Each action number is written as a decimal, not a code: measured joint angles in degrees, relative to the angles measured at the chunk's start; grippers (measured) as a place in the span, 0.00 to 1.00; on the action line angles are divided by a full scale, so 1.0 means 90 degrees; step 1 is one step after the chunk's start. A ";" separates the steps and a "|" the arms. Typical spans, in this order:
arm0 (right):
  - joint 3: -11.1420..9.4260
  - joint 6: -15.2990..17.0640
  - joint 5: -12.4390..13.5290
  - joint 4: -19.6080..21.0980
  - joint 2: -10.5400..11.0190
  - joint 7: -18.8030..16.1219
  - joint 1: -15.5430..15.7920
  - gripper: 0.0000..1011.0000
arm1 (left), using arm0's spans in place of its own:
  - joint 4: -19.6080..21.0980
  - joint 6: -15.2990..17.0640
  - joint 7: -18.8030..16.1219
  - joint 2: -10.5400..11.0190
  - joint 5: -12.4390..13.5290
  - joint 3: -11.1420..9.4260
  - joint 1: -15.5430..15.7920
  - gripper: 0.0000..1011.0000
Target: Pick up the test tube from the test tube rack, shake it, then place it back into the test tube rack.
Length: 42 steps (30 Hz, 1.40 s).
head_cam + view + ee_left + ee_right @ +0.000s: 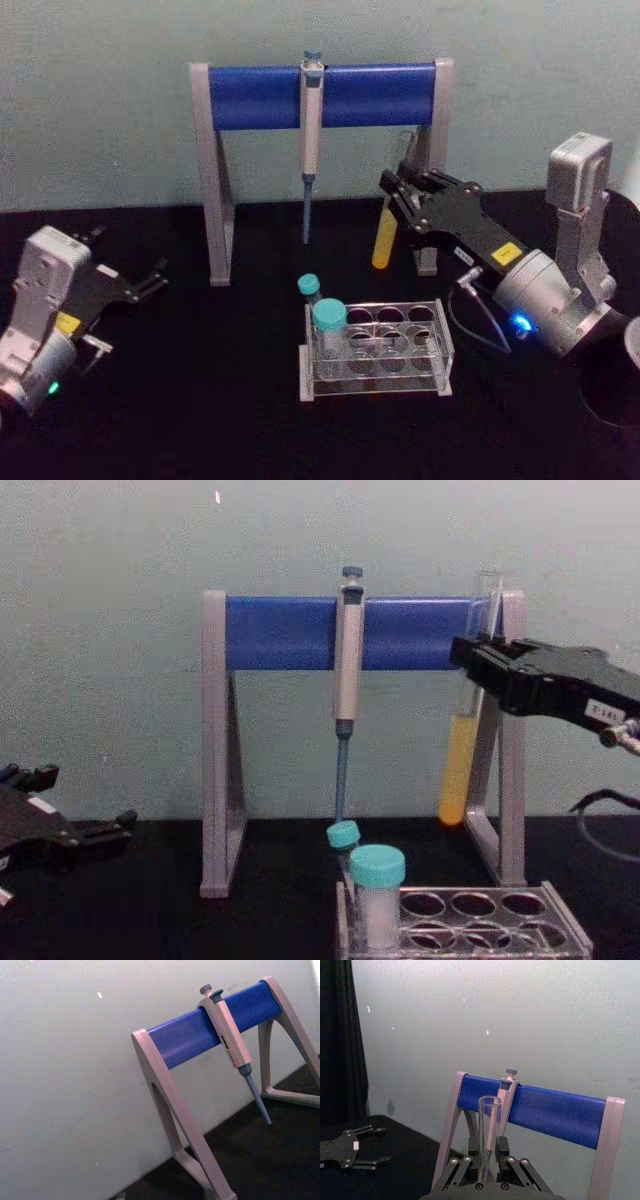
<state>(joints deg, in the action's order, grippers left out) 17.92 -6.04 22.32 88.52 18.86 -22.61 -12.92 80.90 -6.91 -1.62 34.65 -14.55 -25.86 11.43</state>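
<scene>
My right gripper [394, 192] is shut on the test tube [384, 240], holding it upright in the air behind and above the rack's right end. Yellow liquid fills the lower part of the test tube [460, 760], which hangs below the right gripper [472, 662]. In the right wrist view the open top of the test tube [489, 1130] rises between the fingers [465, 1167]. The clear test tube rack [441, 352] stands on the black table, seen low in the chest view as the test tube rack [566, 925]. My left gripper [152, 281] rests open at the far left.
Two teal-capped tubes [328, 320] [309, 287] stand at the rack's left end. The grey-and-blue pipette stand [260, 96] with a hanging pipette [310, 135] stands behind the rack, close behind the held tube. A dark round object [612, 385] sits at the right edge.
</scene>
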 joint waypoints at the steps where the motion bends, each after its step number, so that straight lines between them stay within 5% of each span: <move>1: -0.0003 0.0002 -0.0002 0.0005 0.0001 -0.0002 0.0004 0.23 | 0.0000 0.0000 0.0000 0.0000 0.0000 0.0000 0.0000 0.99; 26: -0.0027 0.0075 0.0051 0.0217 0.0088 -0.0074 0.0138 0.23 | 0.0000 0.0000 0.0000 0.0000 0.0000 0.0000 0.0000 0.99; 42: 0.0006 0.0087 0.0452 0.0762 0.0574 -0.0559 0.0528 0.23 | 0.0000 0.0000 0.0000 0.0000 -0.0001 0.0000 0.0000 0.99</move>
<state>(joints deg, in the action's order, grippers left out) 17.97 -5.26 26.39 95.38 24.02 -27.64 -8.16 80.90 -6.91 -1.62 34.65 -14.55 -25.86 11.43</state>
